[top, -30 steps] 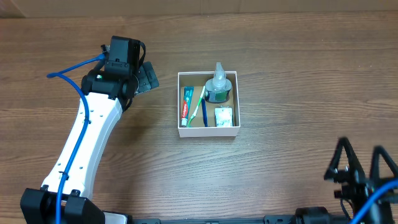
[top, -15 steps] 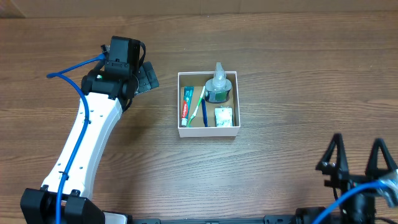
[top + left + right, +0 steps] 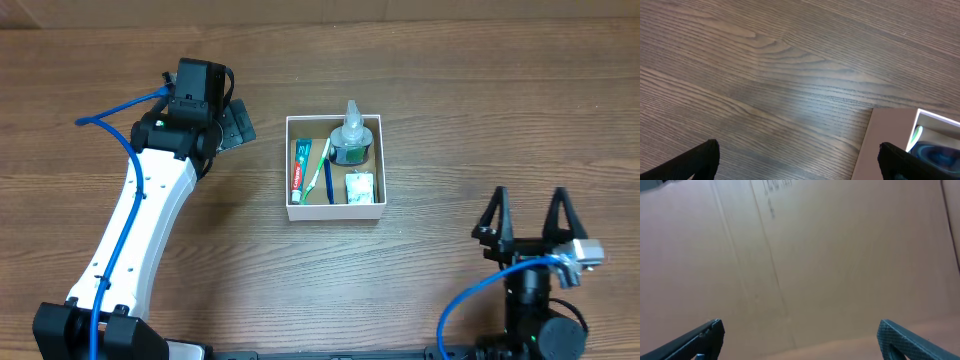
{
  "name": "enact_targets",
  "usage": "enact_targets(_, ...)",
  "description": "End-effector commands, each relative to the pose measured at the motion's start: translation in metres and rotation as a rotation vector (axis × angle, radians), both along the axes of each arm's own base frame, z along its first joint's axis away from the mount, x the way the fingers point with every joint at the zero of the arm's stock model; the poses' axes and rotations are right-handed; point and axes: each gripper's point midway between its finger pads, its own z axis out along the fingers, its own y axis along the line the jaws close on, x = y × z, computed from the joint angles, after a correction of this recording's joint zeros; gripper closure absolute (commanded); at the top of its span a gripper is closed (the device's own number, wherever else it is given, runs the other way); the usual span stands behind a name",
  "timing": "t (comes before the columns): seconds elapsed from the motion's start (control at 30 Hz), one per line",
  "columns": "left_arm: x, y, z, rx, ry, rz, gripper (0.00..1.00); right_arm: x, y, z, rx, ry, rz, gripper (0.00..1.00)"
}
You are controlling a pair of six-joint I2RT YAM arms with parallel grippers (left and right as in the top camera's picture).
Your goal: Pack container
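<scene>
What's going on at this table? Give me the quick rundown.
Two robot arms are at the table with a container of toiletries. A toothpaste tube, a toothbrush, a bottle and a small packet lie inside it. Neither arm holds anything. The left end effector is open just left of the container, and the right end effector is open near its own base, well away from it.

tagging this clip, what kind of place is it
Probably a robot test bench: white robot arm at a wood-grain table, square white-walled cardboard container of toiletries, plain brown cardboard backdrop.
</scene>
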Motion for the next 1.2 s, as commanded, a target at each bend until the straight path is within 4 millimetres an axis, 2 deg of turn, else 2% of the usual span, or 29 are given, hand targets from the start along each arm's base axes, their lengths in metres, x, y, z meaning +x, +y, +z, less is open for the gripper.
enact_targets(0.0,0.003,0.003,0.018,0.014,-0.046,-0.007,0.00,0.003,0.003,-0.012,-0.003,-0.005,0.017,0.00)
enact_targets(0.23,0.003,0.003,0.018,0.014,-0.046,-0.007,0.00,0.010,0.003,-0.035,-0.007,0.061,0.017,0.00)
enact_targets(0.47,0.003,0.003,0.018,0.014,-0.046,-0.007,0.00,0.019,0.004,-0.087,-0.032,0.278,0.014,0.00)
enact_targets(0.6,0.003,0.003,0.018,0.014,-0.046,-0.007,0.00,0.020,0.004,-0.108,-0.065,0.364,0.011,0.00)
enact_targets(0.7,0.003,0.003,0.018,0.014,-0.046,-0.007,0.00,0.020,0.007,-0.108,-0.110,0.364,0.022,0.00)
enact_targets(1.17,0.003,0.003,0.018,0.014,-0.046,-0.007,0.00,0.020,0.007,-0.108,-0.111,0.363,0.021,0.00)
